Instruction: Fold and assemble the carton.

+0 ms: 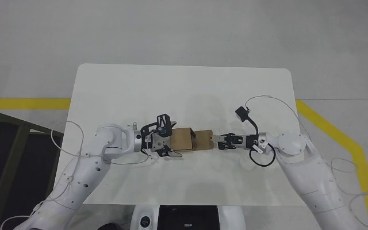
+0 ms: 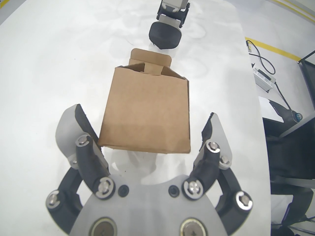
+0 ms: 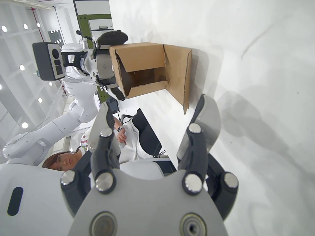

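While the carton [image 1: 183, 138] lies sideways, both jaws gape

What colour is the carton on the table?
Plain brown cardboard; the carton shows best in the left wrist view.

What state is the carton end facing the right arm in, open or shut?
Open. The right wrist view looks straight into the carton; its large flap stands swung out sideways, not folded over the mouth.
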Action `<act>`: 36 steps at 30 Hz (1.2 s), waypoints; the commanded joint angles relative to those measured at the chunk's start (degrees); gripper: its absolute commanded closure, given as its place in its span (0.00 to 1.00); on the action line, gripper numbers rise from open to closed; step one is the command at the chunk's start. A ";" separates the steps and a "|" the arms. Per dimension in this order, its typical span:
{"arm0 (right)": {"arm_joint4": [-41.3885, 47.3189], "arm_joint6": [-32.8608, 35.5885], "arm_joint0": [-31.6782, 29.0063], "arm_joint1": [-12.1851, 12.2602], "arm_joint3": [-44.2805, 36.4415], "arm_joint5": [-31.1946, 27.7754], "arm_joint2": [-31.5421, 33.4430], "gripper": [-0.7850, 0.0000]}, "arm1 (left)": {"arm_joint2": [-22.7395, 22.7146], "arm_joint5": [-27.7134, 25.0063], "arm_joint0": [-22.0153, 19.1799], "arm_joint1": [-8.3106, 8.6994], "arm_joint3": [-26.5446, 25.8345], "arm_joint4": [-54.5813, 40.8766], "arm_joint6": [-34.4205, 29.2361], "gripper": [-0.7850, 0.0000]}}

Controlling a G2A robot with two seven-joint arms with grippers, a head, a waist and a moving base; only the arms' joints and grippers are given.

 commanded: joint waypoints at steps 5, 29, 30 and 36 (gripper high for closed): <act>0.28 -0.14 2.22 -0.46 3.16 -1.52 -1.74 0.24 | 0.11 0.91 -0.19 -0.04 0.22 -0.03 -0.27 0.00; 5.57 -1.29 9.62 -3.60 10.77 -6.01 -9.90 0.23 | 0.99 1.55 -1.22 -0.22 0.60 -0.39 -0.95 0.00; 6.46 -1.16 9.59 -3.62 10.58 -6.13 -9.68 0.24 | 0.99 1.61 -1.23 -0.22 0.63 -0.42 -0.92 0.00; 10.76 -0.76 8.58 -3.75 8.57 -6.45 -9.08 0.24 | 1.04 1.73 -1.23 -0.22 0.72 -0.46 -1.03 0.00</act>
